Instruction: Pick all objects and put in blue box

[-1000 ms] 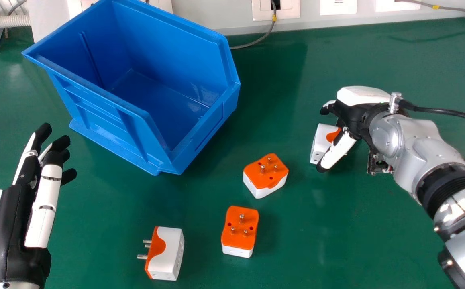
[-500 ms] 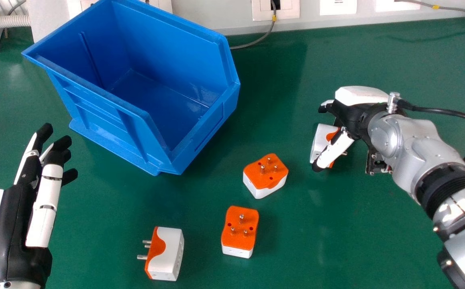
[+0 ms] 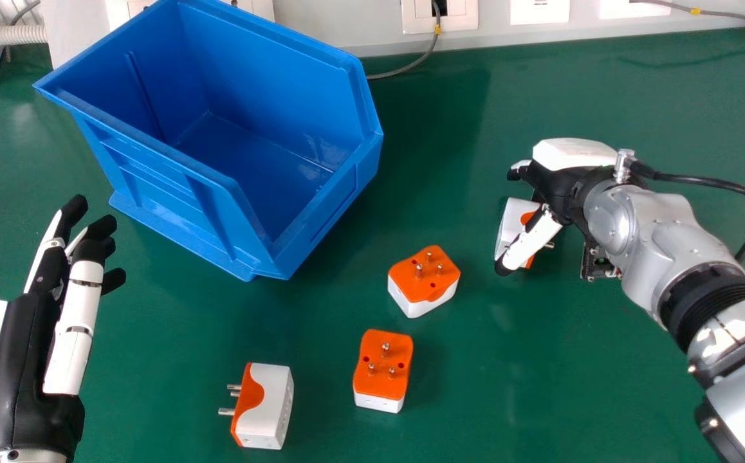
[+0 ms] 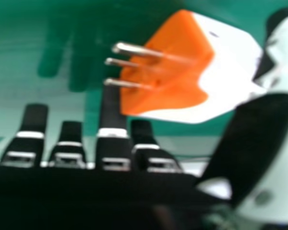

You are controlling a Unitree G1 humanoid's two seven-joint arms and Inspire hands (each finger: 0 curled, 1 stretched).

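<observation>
In the head view, working on the grasp with the black and white right hand [image 3: 556, 186] at the right of the frame, laying its white, black-tipped thumb [image 3: 530, 243] across a boxy white-and-orange plastic plug adapter [image 3: 511, 222]. Resting the black and white left hand [image 3: 28, 341] open at lower left. Leaving on the green tabletop [image 3: 636, 90] a first spare adapter [image 3: 424, 276] right of centre, a second spare adapter [image 3: 383, 373] below, and a third spare adapter [image 3: 266, 405] at lower left of centre. Probably needing a firm pinch next, then a lift and a carry to the large blue plastic box [image 3: 269, 77] at upper left. Against the earlier frame, easing the right hand slightly leftward, bringing the thumb farther over the adapter, moving no spare one noticeably.

In the right hand view, extending dark fingers [image 4: 111, 103] nearly straight, catching the adapter between fingertips and thumb, pins [image 4: 134, 50] outward; not clearly showing a secure pinch.
</observation>
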